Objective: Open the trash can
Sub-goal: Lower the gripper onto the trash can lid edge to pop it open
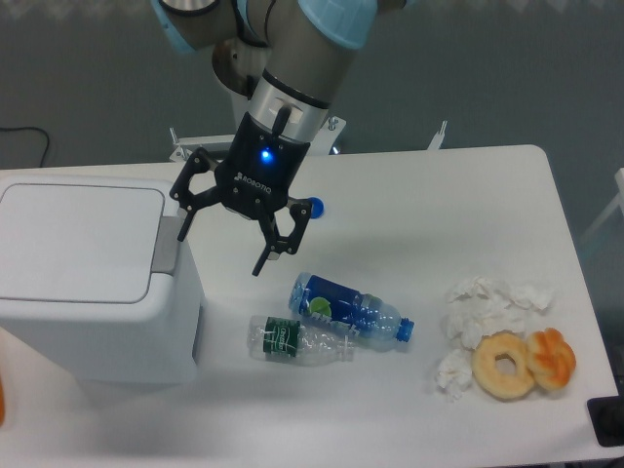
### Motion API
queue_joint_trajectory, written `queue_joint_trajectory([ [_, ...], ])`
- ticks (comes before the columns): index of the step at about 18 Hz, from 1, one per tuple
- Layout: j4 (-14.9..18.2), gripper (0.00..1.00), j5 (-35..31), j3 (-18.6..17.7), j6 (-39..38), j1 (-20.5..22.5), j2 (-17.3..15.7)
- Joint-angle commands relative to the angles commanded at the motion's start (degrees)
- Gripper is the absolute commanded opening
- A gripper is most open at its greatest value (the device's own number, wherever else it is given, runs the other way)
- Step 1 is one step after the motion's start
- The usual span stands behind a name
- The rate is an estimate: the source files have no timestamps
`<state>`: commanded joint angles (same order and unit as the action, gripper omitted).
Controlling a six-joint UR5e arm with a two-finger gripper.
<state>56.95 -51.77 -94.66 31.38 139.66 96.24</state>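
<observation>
The trash can (88,292) is a large white boxy bin at the left of the table. Its flat white lid (78,239) lies shut, and the grey push tab (166,255) sits at the lid's right edge. My gripper (222,249) hangs just to the right of the bin, above the table. Its jaws are spread wide and hold nothing. One fingertip (183,230) is close to the grey tab, and I cannot tell whether it touches it. The other fingertip (260,266) points down at the table.
Two plastic bottles lie in the middle of the table: one with a blue label (346,307) and one with a green label (297,340). Crumpled white tissues (487,307), a doughnut (504,365) and an orange pastry (553,357) lie at the right. A blue cap (314,207) shows behind the gripper.
</observation>
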Motion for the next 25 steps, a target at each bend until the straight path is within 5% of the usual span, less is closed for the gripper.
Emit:
queue_joint_trajectory([
  [25, -0.4, 1.00, -0.3, -0.5, 0.4, -1.3, 1.5],
])
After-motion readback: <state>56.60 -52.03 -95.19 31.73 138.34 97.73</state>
